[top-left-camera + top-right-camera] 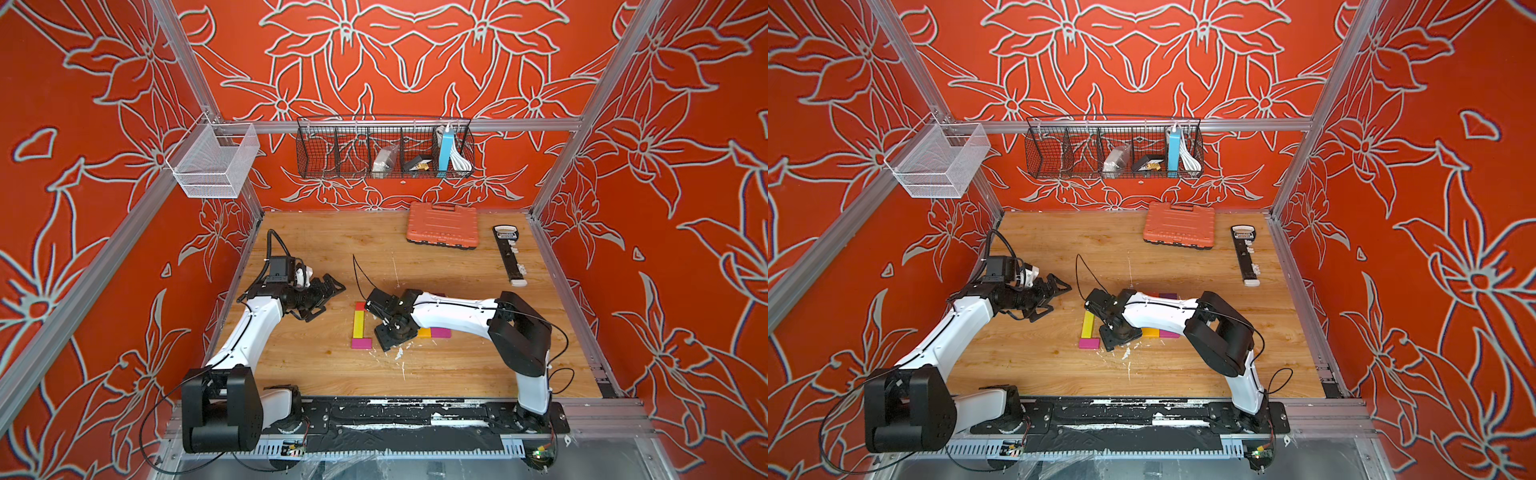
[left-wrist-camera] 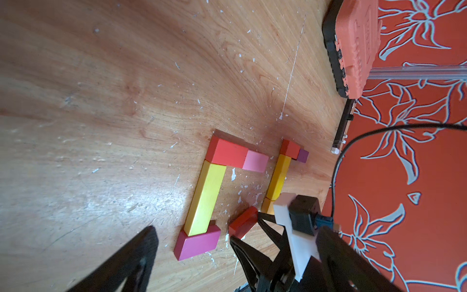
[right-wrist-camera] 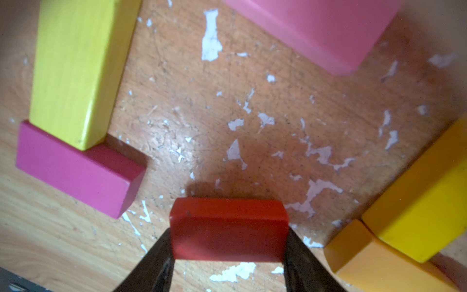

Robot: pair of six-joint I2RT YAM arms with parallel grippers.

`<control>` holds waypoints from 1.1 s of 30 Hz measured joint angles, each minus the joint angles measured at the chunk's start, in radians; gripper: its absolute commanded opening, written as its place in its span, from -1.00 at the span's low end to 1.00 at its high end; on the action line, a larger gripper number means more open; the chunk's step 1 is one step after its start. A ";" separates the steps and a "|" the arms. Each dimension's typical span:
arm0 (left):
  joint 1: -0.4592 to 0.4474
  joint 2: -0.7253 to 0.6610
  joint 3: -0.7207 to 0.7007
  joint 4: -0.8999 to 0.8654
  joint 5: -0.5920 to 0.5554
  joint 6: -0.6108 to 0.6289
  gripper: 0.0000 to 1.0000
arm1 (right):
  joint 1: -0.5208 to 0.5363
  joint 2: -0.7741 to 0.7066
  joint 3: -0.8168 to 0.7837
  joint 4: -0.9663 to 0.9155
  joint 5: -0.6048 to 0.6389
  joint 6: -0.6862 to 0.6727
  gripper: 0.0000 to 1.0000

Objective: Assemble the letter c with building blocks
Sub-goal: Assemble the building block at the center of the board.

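My right gripper (image 3: 228,236) is shut on a dark red block (image 3: 228,228), one finger on each short end. The block hangs low over the wood, between the magenta block (image 3: 75,172) and the orange block (image 3: 374,263). A yellow bar (image 2: 206,197) runs from the magenta block (image 2: 198,242) to a coral-red block (image 2: 227,154) that adjoins a pink block (image 2: 255,161). Beside them lie a second yellow bar (image 2: 278,177), a red-orange block (image 2: 290,149) and a purple block (image 2: 302,155). My left gripper (image 1: 332,299) hovers open and empty, left of the blocks. In both top views the right arm hides the held block.
An orange ribbed tool case (image 1: 442,226) lies at the back of the table. A black bar-shaped tool (image 1: 510,255) lies near the right edge. A black wire basket (image 1: 384,151) and a white mesh basket (image 1: 214,166) hang on the frame above. White flecks mark the wood (image 3: 252,113).
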State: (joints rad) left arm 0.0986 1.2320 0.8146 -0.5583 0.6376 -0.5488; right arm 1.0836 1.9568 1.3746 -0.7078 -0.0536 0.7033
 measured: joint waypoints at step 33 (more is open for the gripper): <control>0.000 -0.002 -0.026 0.027 0.037 -0.014 0.97 | 0.055 -0.041 -0.046 0.053 0.045 0.343 0.42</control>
State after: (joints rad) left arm 0.0990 1.2297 0.7887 -0.5308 0.6746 -0.5625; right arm 1.1381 1.9156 1.3285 -0.6552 -0.0082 1.0466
